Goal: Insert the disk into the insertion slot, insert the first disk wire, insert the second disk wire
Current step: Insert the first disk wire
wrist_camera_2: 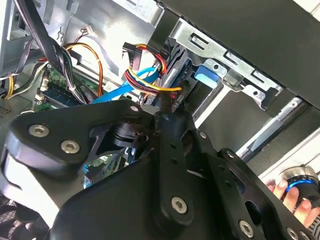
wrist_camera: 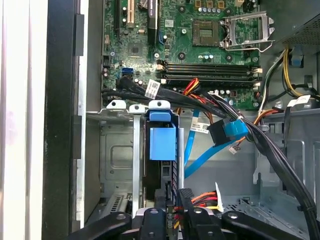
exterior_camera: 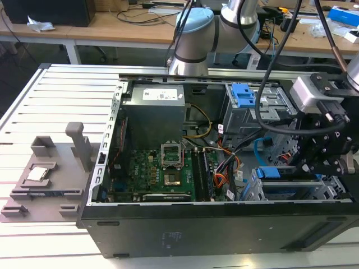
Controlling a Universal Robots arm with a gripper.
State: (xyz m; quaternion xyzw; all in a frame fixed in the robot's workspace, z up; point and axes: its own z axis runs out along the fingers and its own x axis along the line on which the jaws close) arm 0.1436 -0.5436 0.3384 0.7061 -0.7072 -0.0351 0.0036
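The disk, in its blue frame, sits inside the insertion slot, a silver cage at the case's front on the exterior view's right. My gripper is at the disk's rear end, shut on the black plug of the first disk wire, whose red, orange and yellow strands trail off sideways. In the second wrist view the same bundle runs under my gripper. The second disk wire, light blue, hangs loose beside the slot, its plug free among black cables.
A grey cage with a blue latch stands behind the slot. Thick black cables cross between the motherboard and the slot. A grey fixture lies outside the case. A hand rests by a blue-lit knob.
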